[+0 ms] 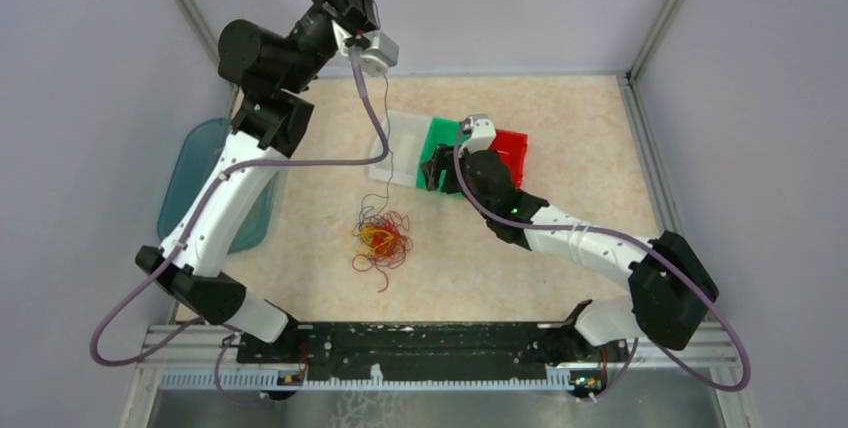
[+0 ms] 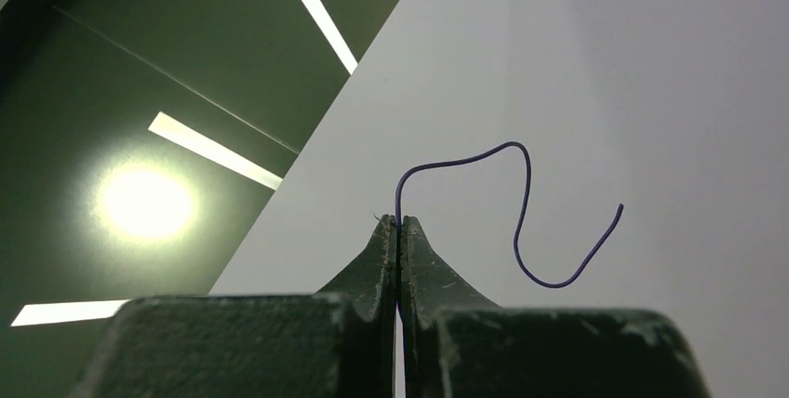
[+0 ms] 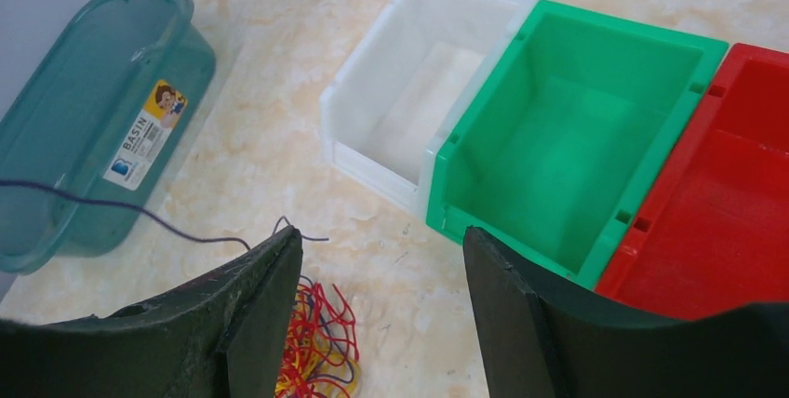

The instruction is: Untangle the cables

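Marbled beige surface (image 1: 480, 278) carries red/yellow cable tangle (image 1: 380, 241) near centre; L jaws, high up by rear wall, pinched together on one dark purple cable (image 2: 521, 212), free end curling in air; R jaws apart, hovering betw. tangle & green bin (image 3: 568, 128); white bin (image 3: 409, 91) & red bin (image 3: 735, 184) flank it.

Both arms (image 1: 235, 193) show white links, black joints, thick purple cables (image 1: 372, 113) and dark, scuffed fingers (image 3: 260, 305).

Pale grey walls (image 1: 760, 98) enclose a beige marbled tabletop (image 1: 470, 278) under glowing ceiling light strips (image 2: 214, 152).
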